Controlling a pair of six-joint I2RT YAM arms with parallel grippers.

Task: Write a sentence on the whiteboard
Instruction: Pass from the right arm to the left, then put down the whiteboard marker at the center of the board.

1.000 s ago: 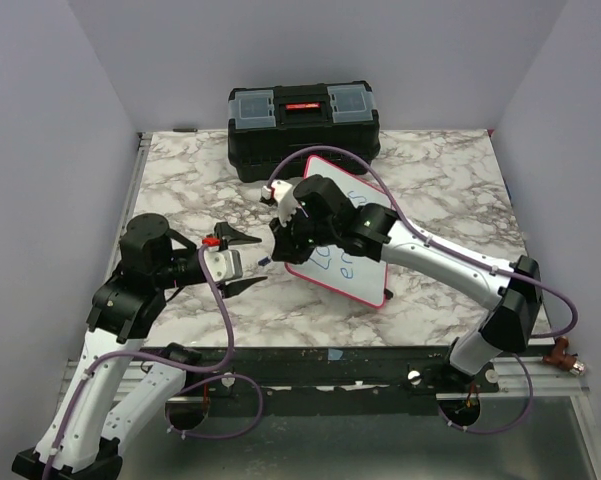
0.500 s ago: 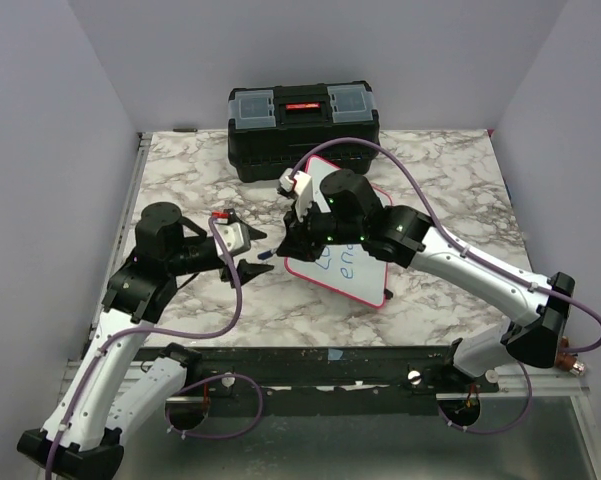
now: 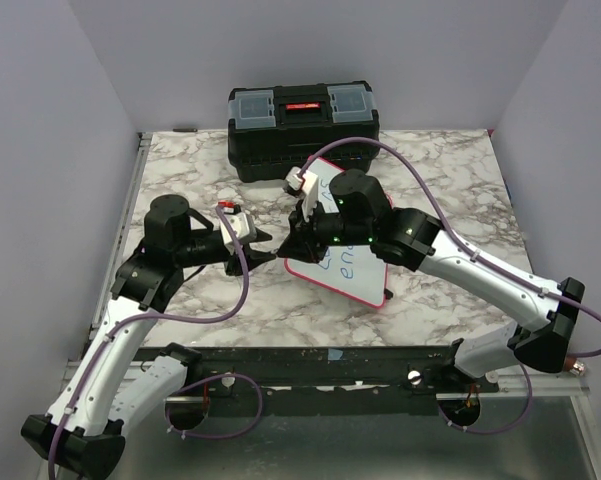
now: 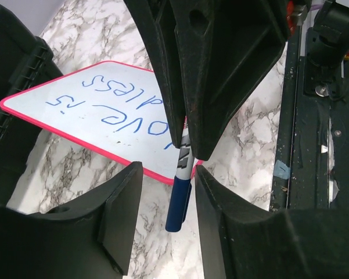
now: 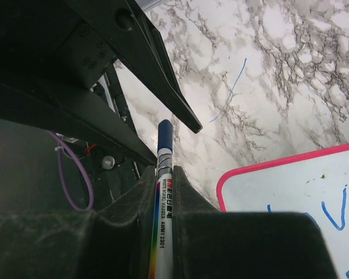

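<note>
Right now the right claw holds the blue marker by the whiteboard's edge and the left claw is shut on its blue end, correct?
No. The left claw is open: the left wrist view shows its fingers apart on either side of the marker, not clamped. The right claw does hold the marker by the whiteboard's edge.

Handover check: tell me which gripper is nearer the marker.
Right. The right gripper is shut on the marker, holding its barrel. The left gripper is open, its fingers flanking the blue cap end, not yet closed on it.
</note>
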